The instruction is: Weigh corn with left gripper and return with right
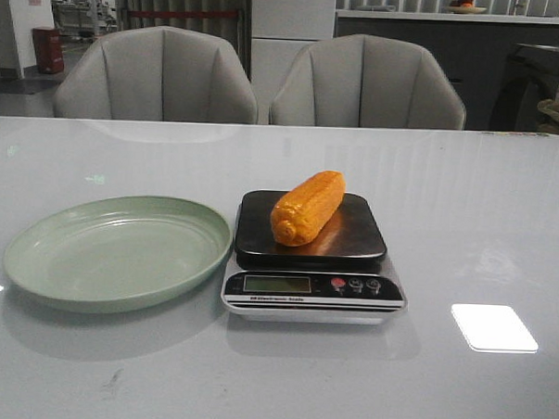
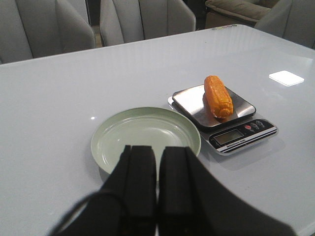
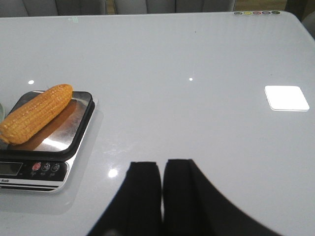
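Plate [image 1: 111, 250], pale green and holding nothing, sits at the left on the glossy white surface [image 1: 484, 209], its rim just beside a kitchen scale [image 1: 313, 257]. The corn [image 1: 307, 207] lies on the scale's steel platform, set at a slant with one end toward the display [image 1: 276, 284] and buttons. The left tool [image 2: 157, 182] hangs above the near edge of the plate, its two black fingers pressed nearly together with nothing between them, apart from the corn. The right tool [image 3: 161, 191] hovers over bare surface to the right of the scale, fingers likewise drawn close and holding nothing.
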You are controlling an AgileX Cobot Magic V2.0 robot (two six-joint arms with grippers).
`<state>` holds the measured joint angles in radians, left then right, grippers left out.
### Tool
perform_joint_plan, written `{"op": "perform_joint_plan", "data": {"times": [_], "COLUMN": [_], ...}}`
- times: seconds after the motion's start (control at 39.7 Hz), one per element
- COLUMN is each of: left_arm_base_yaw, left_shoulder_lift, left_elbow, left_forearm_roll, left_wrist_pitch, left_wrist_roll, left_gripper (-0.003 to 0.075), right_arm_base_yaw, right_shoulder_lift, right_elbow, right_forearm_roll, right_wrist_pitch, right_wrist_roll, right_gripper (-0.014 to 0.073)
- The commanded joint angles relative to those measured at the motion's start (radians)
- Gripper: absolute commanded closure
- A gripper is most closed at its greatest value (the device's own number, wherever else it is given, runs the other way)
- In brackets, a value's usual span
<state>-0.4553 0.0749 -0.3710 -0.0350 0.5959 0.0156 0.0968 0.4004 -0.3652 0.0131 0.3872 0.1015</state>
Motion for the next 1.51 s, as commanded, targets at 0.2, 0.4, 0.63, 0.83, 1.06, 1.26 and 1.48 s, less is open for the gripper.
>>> {"op": "perform_joint_plan", "data": {"times": [0.2, 0.4, 0.63, 0.83, 1.06, 1.26, 1.48], "left_arm_base_yaw": [0.003, 0.003, 0.003, 0.003, 0.003, 0.003, 0.003], "left_shoulder_lift": [0.013, 0.013, 0.013, 0.013, 0.013, 0.013, 0.013], "left_elbow": [-0.027, -0.027, -0.027, -0.027, -0.027, -0.027, -0.027], "left_forearm_roll": [-0.002, -0.002, -0.002, -0.002, -0.002, -0.002, -0.007], "left_wrist_pitch": [-0.084, -0.084, -0.084, -0.084, -0.084, -0.084, -0.084], "left_wrist_roll": [-0.003, -0.003, -0.003, -0.003, -0.003, -0.003, -0.003], "left_gripper": [0.0607, 0.0607, 0.0607, 0.0607, 0.0607, 0.0607, 0.0607], "right_arm_base_yaw": [-0.006, 0.049, 0.151, 0.272, 0.341, 0.343, 0.353], "right_shoulder_lift": [0.015, 0.048, 0.184, 0.394, 0.639, 0.879, 1.125], "right_elbow": [-0.037, -0.037, -0.085, -0.223, -0.420, -0.664, -0.921], "right_forearm_roll": [0.009, 0.011, 0.011, 0.030, 0.113, 0.113, 0.109], "right_wrist_pitch": [-0.046, -0.022, -0.036, -0.052, -0.024, 0.122, 0.298], "right_wrist_roll": [0.000, 0.000, 0.000, 0.000, 0.001, 0.012, 0.120], "right_gripper": [0.0408, 0.0363, 0.0010, -0.0002, -0.0002, -0.0002, -0.0002]}}
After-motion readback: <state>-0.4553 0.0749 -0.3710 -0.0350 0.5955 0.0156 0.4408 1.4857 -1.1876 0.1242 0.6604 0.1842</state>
